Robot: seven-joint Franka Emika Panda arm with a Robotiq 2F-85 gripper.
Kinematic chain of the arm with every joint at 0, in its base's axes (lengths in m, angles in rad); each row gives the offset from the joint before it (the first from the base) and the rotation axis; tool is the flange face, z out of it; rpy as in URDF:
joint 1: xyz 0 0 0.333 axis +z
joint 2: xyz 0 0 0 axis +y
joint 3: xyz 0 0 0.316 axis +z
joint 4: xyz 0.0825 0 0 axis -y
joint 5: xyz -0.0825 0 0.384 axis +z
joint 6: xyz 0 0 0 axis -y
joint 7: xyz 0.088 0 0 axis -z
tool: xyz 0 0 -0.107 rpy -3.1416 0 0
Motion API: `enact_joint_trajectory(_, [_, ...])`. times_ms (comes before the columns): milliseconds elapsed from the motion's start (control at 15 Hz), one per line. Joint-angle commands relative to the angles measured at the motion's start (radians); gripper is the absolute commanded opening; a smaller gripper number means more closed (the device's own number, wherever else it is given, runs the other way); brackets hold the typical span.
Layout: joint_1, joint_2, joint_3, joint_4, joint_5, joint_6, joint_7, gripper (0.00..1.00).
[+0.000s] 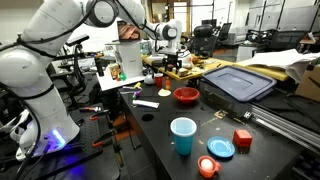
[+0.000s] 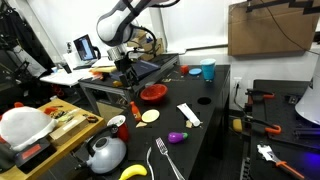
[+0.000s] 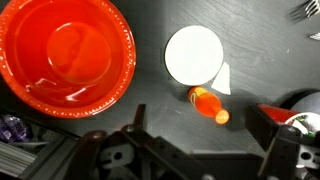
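1 orange bottle (image 3: 207,103) lay beside a white disc (image 3: 193,54) and red bowl (image 3: 65,55); the gripper (image 3: 190,150) hung above, spread wide (empty), enough to straddle it.

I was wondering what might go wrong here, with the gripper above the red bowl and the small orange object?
The small orange tapered object lies right beside the white round disc, so the open gripper might nudge both. The red plastic bowl sits close by; a descending finger might clip its rim.
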Motion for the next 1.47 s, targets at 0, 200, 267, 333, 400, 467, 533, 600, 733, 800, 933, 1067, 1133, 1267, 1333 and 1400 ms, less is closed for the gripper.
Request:
enact_joint_trajectory(0, [0.005,0.048,0.027,0.066,0.003,-0.021,-0.029,1.00])
enact_joint_trajectory(200, [0.018,0.072,0.045,0.075,-0.001,-0.019,-0.046,1.00])
enact_joint_trajectory(267, [0.021,0.080,0.049,0.079,-0.001,-0.019,-0.049,1.00])
enact_joint_trajectory(333, [0.026,0.089,0.052,0.085,-0.002,-0.020,-0.050,1.00])
enact_joint_trajectory(400, [0.029,0.096,0.053,0.089,-0.004,-0.019,-0.051,1.00])
enact_joint_trajectory(467, [0.034,0.103,0.053,0.093,-0.007,-0.017,-0.053,1.00])
enact_joint_trajectory(533, [0.036,0.111,0.052,0.098,-0.009,-0.016,-0.055,1.00])
enact_joint_trajectory(600, [0.038,0.118,0.052,0.101,-0.010,-0.015,-0.059,1.00])
enact_joint_trajectory(733, [0.038,0.132,0.051,0.111,-0.010,-0.017,-0.070,1.00])
enact_joint_trajectory(800, [0.038,0.138,0.051,0.116,-0.010,-0.018,-0.072,1.00])
enact_joint_trajectory(933, [0.036,0.147,0.051,0.121,-0.010,-0.020,-0.083,1.00])
enact_joint_trajectory(1067, [0.036,0.151,0.051,0.123,-0.010,-0.019,-0.087,0.72])
enact_joint_trajectory(1133, [0.035,0.152,0.051,0.124,-0.010,-0.019,-0.087,0.66])
enact_joint_trajectory(1267, [0.033,0.154,0.049,0.129,-0.010,-0.021,-0.087,0.49])
enact_joint_trajectory(1333, [0.032,0.155,0.048,0.131,-0.011,-0.021,-0.086,0.42])
enact_joint_trajectory(1400, [0.031,0.155,0.047,0.133,-0.011,-0.021,-0.086,0.34])
